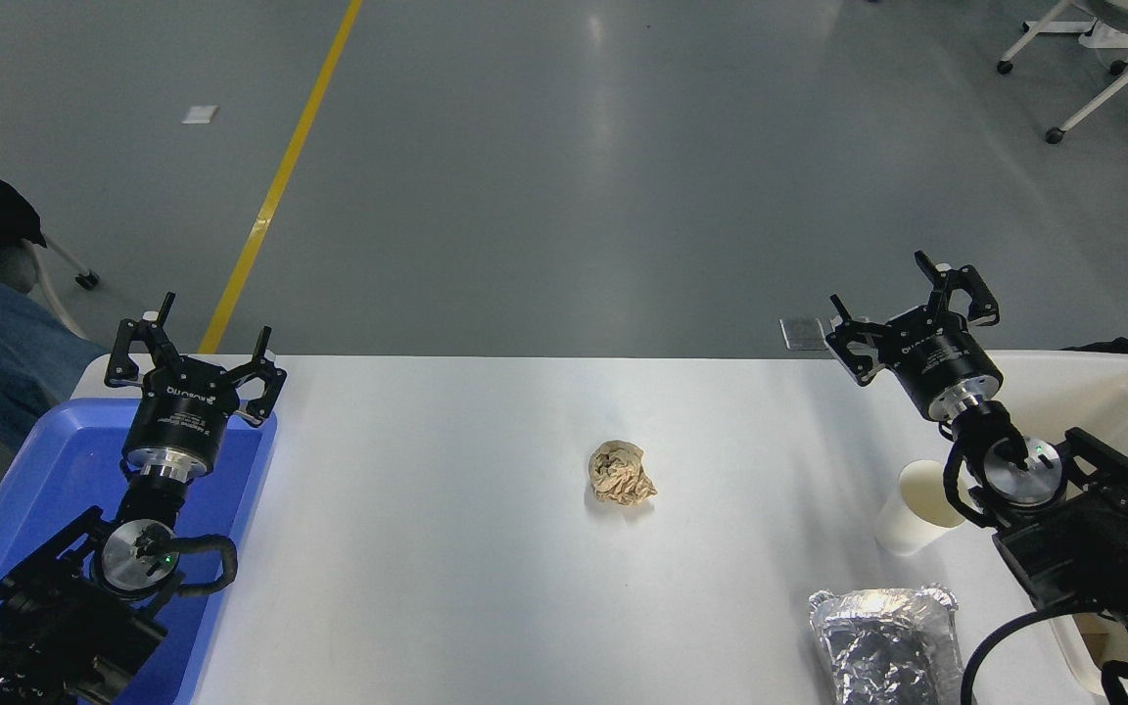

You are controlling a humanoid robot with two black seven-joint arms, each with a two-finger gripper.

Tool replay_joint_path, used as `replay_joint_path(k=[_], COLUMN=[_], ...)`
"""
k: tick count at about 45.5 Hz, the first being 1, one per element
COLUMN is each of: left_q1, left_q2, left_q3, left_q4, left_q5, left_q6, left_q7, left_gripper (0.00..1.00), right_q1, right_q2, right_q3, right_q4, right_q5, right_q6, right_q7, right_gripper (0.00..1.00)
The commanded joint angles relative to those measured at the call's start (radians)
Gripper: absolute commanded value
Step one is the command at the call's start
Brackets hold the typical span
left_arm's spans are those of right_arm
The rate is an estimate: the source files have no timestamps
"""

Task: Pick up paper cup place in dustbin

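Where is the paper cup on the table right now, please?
In the head view the paper cup stands upright near the table's right side, beside the right arm's wrist, just above the foil container and left of the dustbin.

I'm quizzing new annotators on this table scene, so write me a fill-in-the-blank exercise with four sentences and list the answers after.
1. The crumpled brown paper ball lies near the ____ of the white table.
2. The paper cup stands upright just beyond the crinkled ____ container.
3. The left gripper hangs over the ____ tray.
4. The right gripper, fingers spread, holds ____, beside the dustbin.

Answers: middle; foil; blue; nothing
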Motion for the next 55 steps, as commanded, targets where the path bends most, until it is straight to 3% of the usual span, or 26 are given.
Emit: replay_joint_path(k=[1,12,29,40,45,55], left_q1=[0.000,0.000,0.000,0.000,0.000,0.000], left_q2=[0.000,0.002,0.002,0.002,0.002,0.002], left_q3=[0.000,0.002,0.002,0.002,0.002,0.002], left_q4=[0.000,-0.001,-0.001,0.000,-0.001,0.000], left_q5=[0.001,-0.002,-0.002,-0.002,-0.002,-0.002], left_q6=[0.000,0.000,0.000,0.000,-0.002,-0.002], left_q7=[-0.001,-0.003,-0.003,-0.003,-0.003,-0.003], left_gripper=[1.00,1.00,1.00,1.00,1.00,1.00], right_q1=[-0.008,0.018,0.327,0.640,0.826,1.194], right_q2=[0.009,0.007,-0.135,-0.269,-0.304,-0.235], right_q3=[0.016,-0.007,-0.378,-0.775,-1.043,-1.551], right_q4=[0.002,0.005,0.107,0.304,0.442,0.723], right_q5=[0.015,-0.011,-0.398,-0.639,-0.763,-0.789], right_q6=[0.001,0.003,-0.013,-0.008,-0.007,0.001], right_q7=[0.004,-0.001,-0.015,-0.079,-0.079,-0.073], right_gripper=[1.00,1.00,1.00,1.00,1.00,1.00])
